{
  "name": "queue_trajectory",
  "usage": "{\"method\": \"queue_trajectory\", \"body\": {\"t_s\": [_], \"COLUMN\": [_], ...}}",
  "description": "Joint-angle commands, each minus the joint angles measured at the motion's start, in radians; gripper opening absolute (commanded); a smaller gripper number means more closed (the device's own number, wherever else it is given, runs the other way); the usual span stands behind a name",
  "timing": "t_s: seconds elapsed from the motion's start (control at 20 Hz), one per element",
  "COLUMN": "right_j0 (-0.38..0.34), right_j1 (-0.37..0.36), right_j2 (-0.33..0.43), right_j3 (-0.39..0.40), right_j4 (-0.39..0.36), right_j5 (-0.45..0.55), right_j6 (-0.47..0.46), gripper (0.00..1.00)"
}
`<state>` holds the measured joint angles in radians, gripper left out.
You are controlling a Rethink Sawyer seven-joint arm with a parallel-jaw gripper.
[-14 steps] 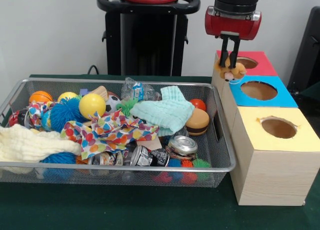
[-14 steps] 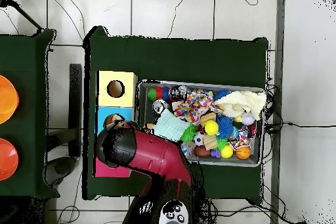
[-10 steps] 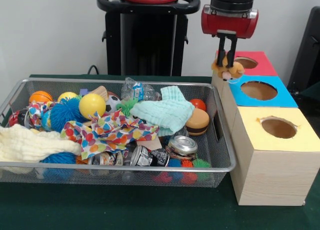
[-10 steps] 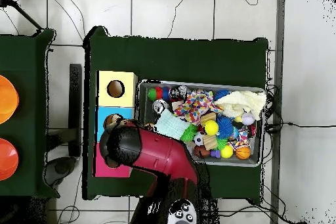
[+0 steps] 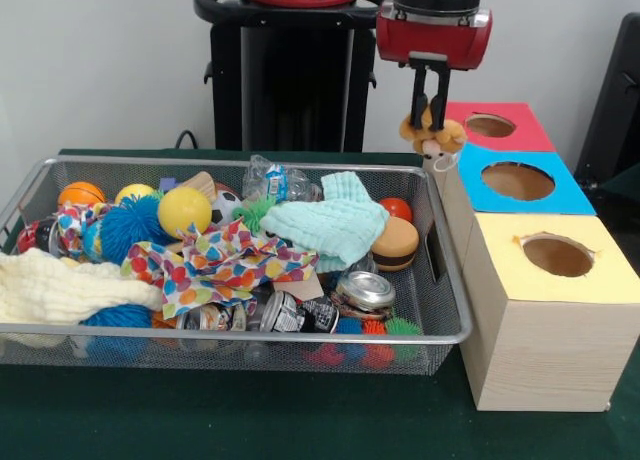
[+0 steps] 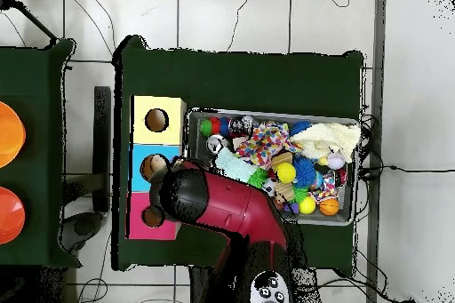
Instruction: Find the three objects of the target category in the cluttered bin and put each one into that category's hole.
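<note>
My gripper (image 5: 430,118) hangs above the far right corner of the wire bin (image 5: 300,333), just left of the boxes. It is shut on a small brown plush toy (image 5: 436,138), which dangles clear of everything. To its right stand the red box (image 5: 520,132), the blue box (image 5: 568,193) and the yellow box (image 5: 520,280), each with a round hole on top. In the overhead view the red arm (image 6: 218,211) covers the gripper; the hole of the yellow box (image 6: 157,120) shows clearly beside it.
The bin holds a pale green cloth (image 5: 330,225), a burger toy (image 5: 395,242), a yellow ball (image 5: 184,210), a dotted cloth (image 5: 225,265), a cream cloth (image 5: 50,290), small cans (image 5: 365,290) and spiky balls. The black pedestal (image 5: 295,70) stands behind the bin.
The gripper has carried the plush toy left and slightly up, from over the red and blue boxes to above the bin's corner. The grip has stayed shut.
</note>
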<state>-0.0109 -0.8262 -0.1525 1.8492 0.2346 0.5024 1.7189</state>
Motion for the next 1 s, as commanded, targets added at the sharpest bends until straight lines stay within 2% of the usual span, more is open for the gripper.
{"method": "queue_trajectory", "body": {"t_s": [0.05,0.65,1.0], "right_j0": [-0.005,0.036,0.077], "right_j1": [-0.025,-0.047,-0.075], "right_j2": [0.124,0.101,0.088], "right_j3": [0.048,0.048,0.1], "right_j4": [-0.073,-0.103,-0.095], "right_j5": [0.07,0.084,0.061], "right_j6": [-0.009,0.045,0.074], "gripper": [0.0,0.0,0.0]}}
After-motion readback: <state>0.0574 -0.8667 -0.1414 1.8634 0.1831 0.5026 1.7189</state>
